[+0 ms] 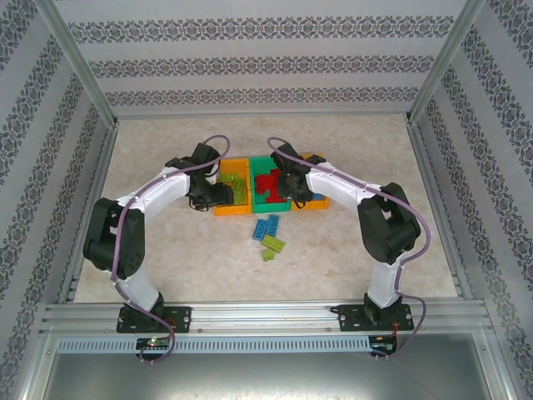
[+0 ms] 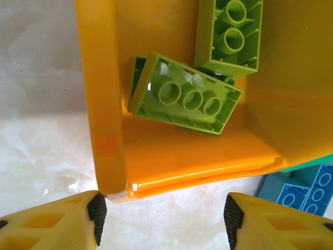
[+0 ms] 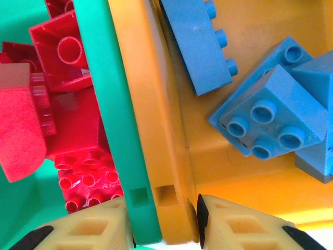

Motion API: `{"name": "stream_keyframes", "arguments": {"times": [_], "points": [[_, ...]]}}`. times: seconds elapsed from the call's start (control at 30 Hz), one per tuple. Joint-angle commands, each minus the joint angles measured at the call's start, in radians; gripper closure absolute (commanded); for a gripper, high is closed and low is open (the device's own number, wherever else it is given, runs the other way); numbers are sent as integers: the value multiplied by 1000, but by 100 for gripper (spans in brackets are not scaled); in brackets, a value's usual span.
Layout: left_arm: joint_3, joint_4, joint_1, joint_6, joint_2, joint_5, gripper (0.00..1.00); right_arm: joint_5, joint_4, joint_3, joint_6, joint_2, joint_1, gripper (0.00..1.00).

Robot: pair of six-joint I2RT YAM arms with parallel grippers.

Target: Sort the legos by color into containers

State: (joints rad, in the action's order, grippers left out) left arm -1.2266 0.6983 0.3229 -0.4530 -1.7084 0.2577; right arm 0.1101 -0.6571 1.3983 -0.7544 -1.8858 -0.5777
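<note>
While four bricks lie loose on the table (image 1: 166,250) just in front of the bins, two blue bricks (image 1: 266,227) and two lime bricks (image 1: 272,244) close together, the rest look sorted. Lime pile (image 2: 184,96) sits in the left orange bin (image 2: 101,78), red pile (image 3: 67,130) in the green bin (image 3: 114,104), blue pile (image 3: 260,114) in the right orange bin (image 3: 153,104).

Left gripper (image 2: 165,214): jaws wide, nothing held, hanging at the near wall of its bin, one pad (image 2: 97,211) at the corner.

Right gripper (image 3: 164,221): jaws narrow, no brick held. The adjoining walls of green and right orange bins show in the gap. Can't tell if the pads touch them.

My worries:
- Either arm swinging away low could hook a wall and drag or tip a bin, spilling sorted bricks.
- Crowded loose bricks: a wide grab may nudge a neighbour or carry lime along with blue.
</note>
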Motion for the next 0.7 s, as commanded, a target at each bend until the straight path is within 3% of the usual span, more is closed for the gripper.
{"name": "stream_keyframes", "arguments": {"times": [0.0, 0.13, 0.43, 0.67], "points": [[-21, 13, -14, 10, 13, -18, 36, -2, -8, 15, -8, 7, 0, 58], [7, 4, -14, 8, 38, -28, 36, 30, -11, -53, -40, 92, -27, 48], [42, -11, -15, 19, 69, -40, 31, 21, -18, -167, -88, 181, -184, 49], [67, -2, -16, 29, 92, -66, 20, -4, -35, -235, -81, 234, -292, 44]]}}
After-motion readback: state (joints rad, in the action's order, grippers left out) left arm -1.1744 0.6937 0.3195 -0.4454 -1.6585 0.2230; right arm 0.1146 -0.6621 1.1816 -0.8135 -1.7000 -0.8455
